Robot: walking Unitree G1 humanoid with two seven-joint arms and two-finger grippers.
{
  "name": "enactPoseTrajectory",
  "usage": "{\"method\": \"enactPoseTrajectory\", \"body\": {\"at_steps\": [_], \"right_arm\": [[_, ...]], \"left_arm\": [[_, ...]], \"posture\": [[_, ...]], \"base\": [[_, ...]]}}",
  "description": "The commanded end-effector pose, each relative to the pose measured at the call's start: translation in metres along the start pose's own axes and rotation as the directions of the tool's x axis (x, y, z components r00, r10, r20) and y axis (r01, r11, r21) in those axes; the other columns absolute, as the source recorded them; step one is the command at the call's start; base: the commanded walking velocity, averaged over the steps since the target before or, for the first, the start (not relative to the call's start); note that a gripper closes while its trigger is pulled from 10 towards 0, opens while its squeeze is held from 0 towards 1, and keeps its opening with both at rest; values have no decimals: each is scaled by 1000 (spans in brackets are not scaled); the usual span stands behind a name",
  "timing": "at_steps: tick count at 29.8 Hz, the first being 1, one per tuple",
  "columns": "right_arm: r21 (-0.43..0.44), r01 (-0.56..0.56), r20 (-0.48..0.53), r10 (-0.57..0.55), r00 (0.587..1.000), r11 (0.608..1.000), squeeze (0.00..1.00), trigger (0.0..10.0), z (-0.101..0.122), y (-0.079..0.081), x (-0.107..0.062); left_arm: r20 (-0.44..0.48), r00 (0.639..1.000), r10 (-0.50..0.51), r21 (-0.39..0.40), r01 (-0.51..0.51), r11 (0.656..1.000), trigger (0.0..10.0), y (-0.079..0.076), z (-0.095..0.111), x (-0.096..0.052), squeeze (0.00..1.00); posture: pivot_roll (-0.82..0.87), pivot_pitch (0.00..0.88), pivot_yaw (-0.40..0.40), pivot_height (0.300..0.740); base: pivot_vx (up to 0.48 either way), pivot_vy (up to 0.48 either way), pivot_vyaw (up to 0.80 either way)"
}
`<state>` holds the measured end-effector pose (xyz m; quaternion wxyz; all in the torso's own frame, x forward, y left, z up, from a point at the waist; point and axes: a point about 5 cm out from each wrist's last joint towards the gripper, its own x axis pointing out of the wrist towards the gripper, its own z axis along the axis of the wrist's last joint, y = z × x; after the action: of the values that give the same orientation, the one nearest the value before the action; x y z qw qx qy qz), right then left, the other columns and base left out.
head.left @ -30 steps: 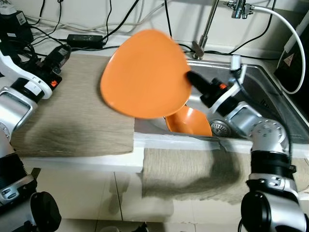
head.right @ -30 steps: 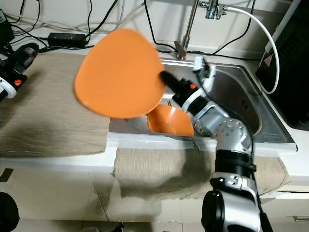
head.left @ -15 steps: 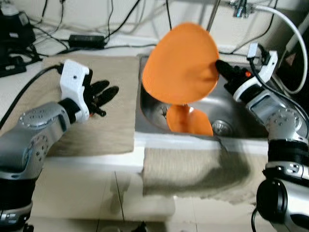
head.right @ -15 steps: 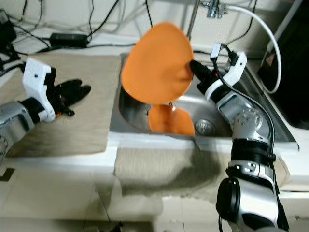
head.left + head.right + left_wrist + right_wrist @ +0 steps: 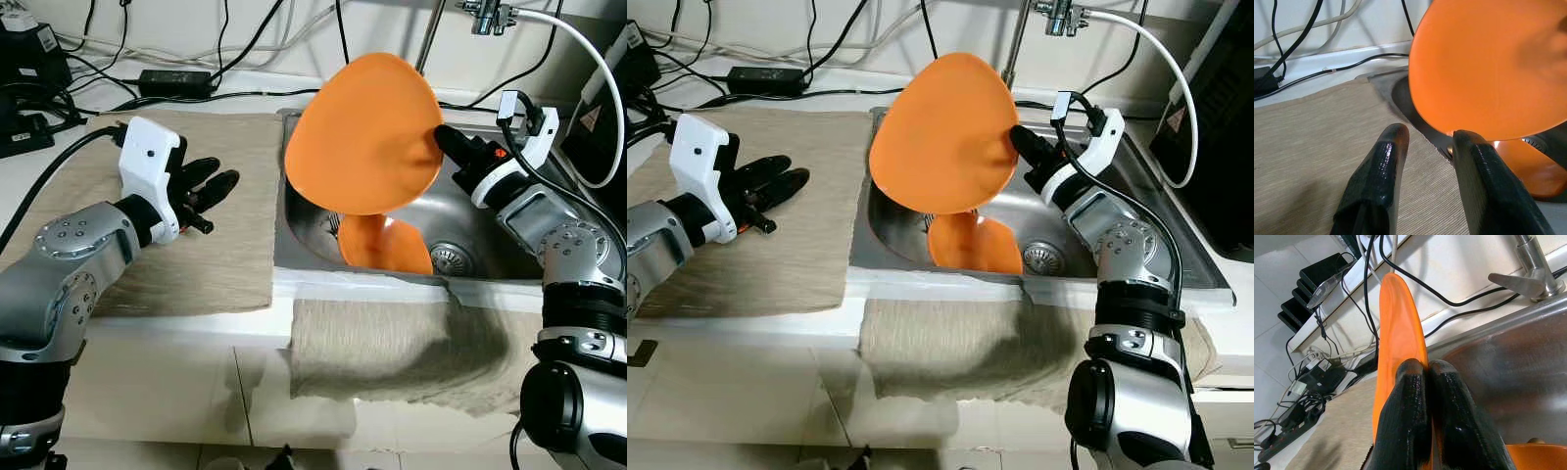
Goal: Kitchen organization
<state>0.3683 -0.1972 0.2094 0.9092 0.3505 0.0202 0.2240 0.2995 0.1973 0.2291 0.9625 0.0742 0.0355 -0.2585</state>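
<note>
An orange plate (image 5: 364, 132) is held nearly on edge above the steel sink (image 5: 490, 211), and my right gripper (image 5: 438, 137) is shut on its right rim. The right wrist view shows the fingers (image 5: 1415, 396) pinching the plate's edge (image 5: 1396, 333). A second orange dish (image 5: 384, 245) lies in the sink basin below the plate. My left gripper (image 5: 217, 183) hovers open over the beige mat (image 5: 176, 245) left of the sink, its fingers (image 5: 1386, 161) pointing toward the plate (image 5: 1488, 68) and holding nothing.
A faucet (image 5: 431, 39) rises behind the sink, and a white hose (image 5: 578, 59) curves at the right. Black cables and a power adapter (image 5: 176, 80) lie along the back wall. A cloth (image 5: 411, 343) hangs over the counter's front edge.
The plate has swung from over the mat's edge to above the sink, standing more upright. My left arm came in over the mat. Little has moved in the last half second.
</note>
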Motion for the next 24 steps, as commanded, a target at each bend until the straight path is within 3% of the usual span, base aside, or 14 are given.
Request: {"method": "enactPoseTrajectory", "body": {"at_steps": [1, 10, 11, 14, 15, 16, 17, 24], "right_arm": [[-22, -35, 60, 37, 998, 999, 0, 0, 15, 8, 2], [-22, -35, 60, 37, 998, 999, 0, 0, 15, 8, 2], [-31, -24, 57, 26, 998, 999, 0, 0, 15, 5, 3], [-148, 180, -22, -185, 983, 973, 0, 0, -7, -21, 13], [-177, 187, -33, -195, 980, 966, 0, 4078, -9, -21, 14], [-177, 187, -33, -195, 980, 966, 0, 4078, -9, -21, 14], [-189, 183, -40, -194, 980, 965, 0, 10000, -9, -20, 15], [-200, 170, -48, -183, 982, 965, 0, 10000, -11, -18, 18]], "left_arm": [[18, 1000, -16, 27, 16, 1000, 10000, -3, 6, 0, 0], [18, 1000, -16, 27, 16, 1000, 10000, -3, 6, 0, 0], [55, 997, -48, 58, 45, 997, 10000, -10, 10, 4, 0], [172, 983, -70, -17, 74, 997, 10000, -33, 24, 25, 0], [181, 982, -52, -38, 60, 997, 10000, -32, 26, 27, 0], [181, 982, -52, -38, 60, 997, 10000, -32, 26, 27, 0], [183, 982, -38, -41, 47, 998, 10000, -30, 26, 27, 0], [184, 983, -13, -46, 21, 999, 10000, -27, 25, 27, 0]], "posture": [[0, 0, -52, 740], [0, 0, -52, 740], [0, 0, -52, 740], [4, 0, -56, 740], [4, 0, -56, 740], [4, 0, -56, 740], [4, 0, -58, 740], [7, 0, -62, 740]], "base": [[0, 0, 0], [0, 0, 0], [0, 0, 0], [0, 0, 0], [0, 0, 0], [0, 0, 0], [0, 0, 0], [0, 0, 0]]}}
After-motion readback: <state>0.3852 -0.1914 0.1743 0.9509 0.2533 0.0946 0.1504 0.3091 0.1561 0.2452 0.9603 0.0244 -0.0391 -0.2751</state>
